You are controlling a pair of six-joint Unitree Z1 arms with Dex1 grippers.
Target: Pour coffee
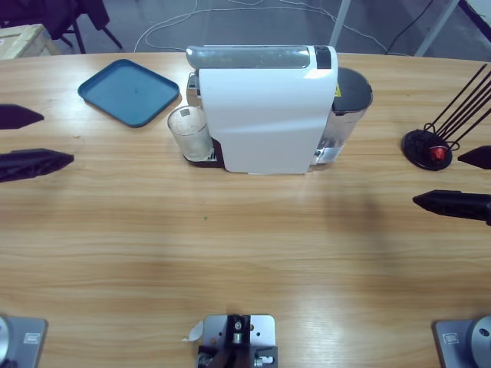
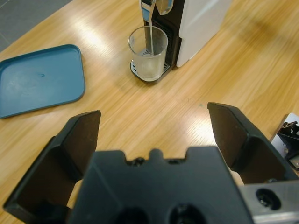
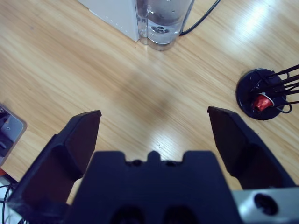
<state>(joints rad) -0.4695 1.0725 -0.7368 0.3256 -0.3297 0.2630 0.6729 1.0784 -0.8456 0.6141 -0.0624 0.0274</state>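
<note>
A white coffee machine stands at the back middle of the table. A clear glass cup sits on its drip tray under the spout. In the left wrist view a thin pale streak runs from the spout down into the cup. My left gripper is at the table's left edge, open and holding nothing, well away from the cup. My right gripper is at the right edge, also open and holding nothing. The machine's clear water tank shows ahead of the right gripper.
A blue tray lies at the back left, beside the cup. A black wire capsule holder with a red capsule in its base stands at the right, close to the right gripper. A black cable runs behind the tank.
</note>
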